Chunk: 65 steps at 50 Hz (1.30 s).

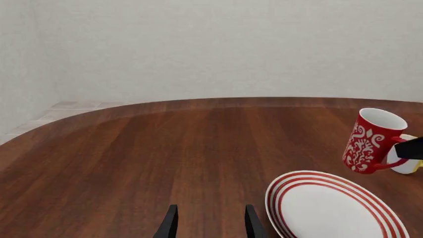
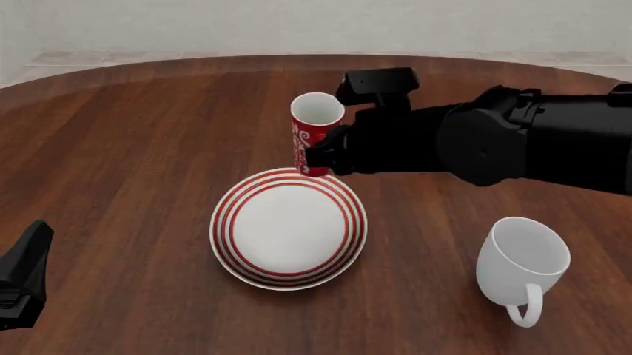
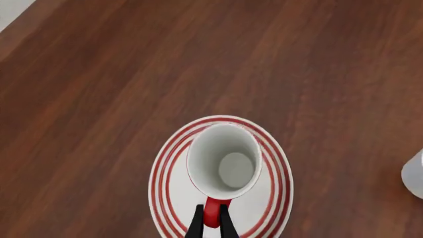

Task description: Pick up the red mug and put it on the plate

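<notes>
Left wrist view: your L gripper jaws parted, nothing btwn, hovering over wood table. Red mug airborne, tilted, beyond far rim of plate, dark finger at its handle.

Front view: your R gripper clamps red mug by handle side, mug lifted above plate's far edge. Big white mug well apart to right.

Right wrist view: fingers pinched on red handle; mug mouth up, plate directly underneath.

matte black right arm — bulky rounded housings, boxy wrist block, thin flat jaws.
</notes>
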{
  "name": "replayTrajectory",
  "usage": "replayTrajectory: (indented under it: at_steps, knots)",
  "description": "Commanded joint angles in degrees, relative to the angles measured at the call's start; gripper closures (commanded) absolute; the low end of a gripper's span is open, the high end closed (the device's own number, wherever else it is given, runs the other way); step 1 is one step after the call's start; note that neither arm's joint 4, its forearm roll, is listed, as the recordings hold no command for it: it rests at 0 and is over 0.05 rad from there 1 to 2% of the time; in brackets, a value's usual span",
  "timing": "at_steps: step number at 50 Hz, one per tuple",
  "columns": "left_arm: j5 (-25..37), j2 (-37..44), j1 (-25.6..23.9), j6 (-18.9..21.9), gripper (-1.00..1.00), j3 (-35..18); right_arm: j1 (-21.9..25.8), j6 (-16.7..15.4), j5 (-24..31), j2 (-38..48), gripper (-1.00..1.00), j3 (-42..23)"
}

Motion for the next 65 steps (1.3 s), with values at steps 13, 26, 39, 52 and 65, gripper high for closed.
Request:
replayTrajectory:
  at_steps: [13, 26, 39, 52, 65]
  knots:
    - [0.00, 0.00, 0.00, 0.01, -1.00, 0.00, 3.49, 2.91, -2.92, 2.34, 1.00, 3.36]
    - [0.00, 0.00, 0.00, 0.00, -1.00, 0.00, 3.66, 3.41, -4.61, 4.11, 1.00, 4.10]
    - [0.00, 0.00, 0.00, 0.01, -1.00, 0.00, 3.59, 3.55, -5.70, 6.49, 1.00, 4.16]
    - [0.00, 0.00, 0.01, -0.02, -1.00, 0.00, 3.57, 4.29, -6.63, 8.51, 1.00, 4.21]
    - [0.00, 0.00, -0.01, -0.01, -1.00, 0.00, 3.54, 4.47, -7.22, 9.83, 1.00, 4.57]
